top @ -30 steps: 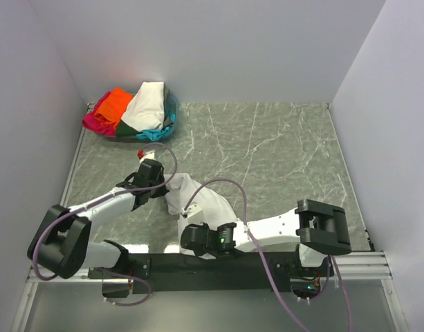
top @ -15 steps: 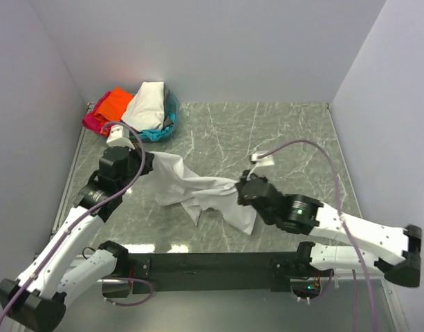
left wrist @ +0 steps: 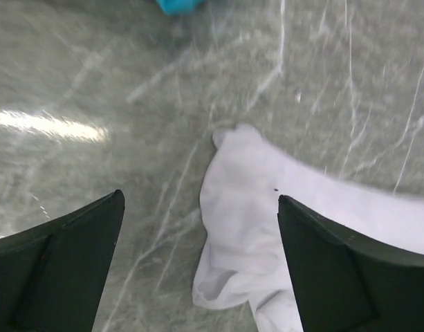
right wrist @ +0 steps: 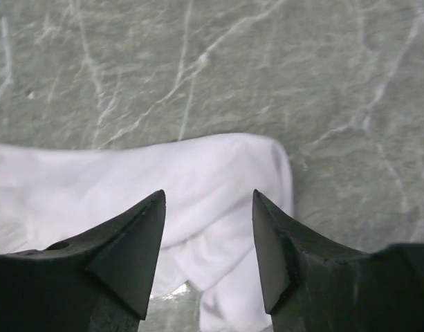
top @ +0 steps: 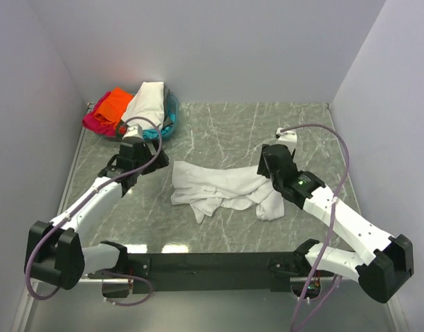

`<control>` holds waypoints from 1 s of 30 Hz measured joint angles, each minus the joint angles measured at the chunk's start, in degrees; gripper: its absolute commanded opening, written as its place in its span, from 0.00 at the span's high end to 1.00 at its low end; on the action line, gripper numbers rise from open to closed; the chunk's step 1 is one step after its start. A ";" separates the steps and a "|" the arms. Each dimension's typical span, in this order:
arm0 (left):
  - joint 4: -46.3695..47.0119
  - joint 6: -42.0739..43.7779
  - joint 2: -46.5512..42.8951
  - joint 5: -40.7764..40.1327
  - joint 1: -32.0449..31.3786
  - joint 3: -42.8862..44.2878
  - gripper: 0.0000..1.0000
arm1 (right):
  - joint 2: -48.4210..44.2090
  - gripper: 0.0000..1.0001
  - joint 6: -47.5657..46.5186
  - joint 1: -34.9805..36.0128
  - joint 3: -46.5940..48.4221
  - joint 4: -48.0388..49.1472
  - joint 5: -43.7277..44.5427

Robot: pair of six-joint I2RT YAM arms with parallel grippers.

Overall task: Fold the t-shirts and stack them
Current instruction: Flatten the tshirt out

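Since the white t-shirt (top: 218, 187) lies bunched up in the middle of the tabletop (top: 281, 131), we may pinch two layers at once and fold it crooked. Our left jaws are wide open and our right jaws partly open, both near its ends, holding nothing.

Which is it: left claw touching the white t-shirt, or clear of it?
Apart. The top view shows bare table between the left claw and the white t-shirt; the left wrist view shows the claw open and empty.
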 measured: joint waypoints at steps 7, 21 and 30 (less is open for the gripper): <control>6.03 -1.88 0.07 3.82 -3.89 -8.50 0.09 | -4.63 0.38 -0.31 0.04 -4.22 2.86 -6.14; 13.70 -4.39 15.50 8.55 -7.26 -8.90 0.32 | -8.59 0.39 1.27 0.04 -10.10 4.15 -13.07; 16.20 -4.50 18.53 8.74 -8.55 -7.13 0.86 | -9.99 0.39 1.60 0.04 -12.41 4.55 -13.94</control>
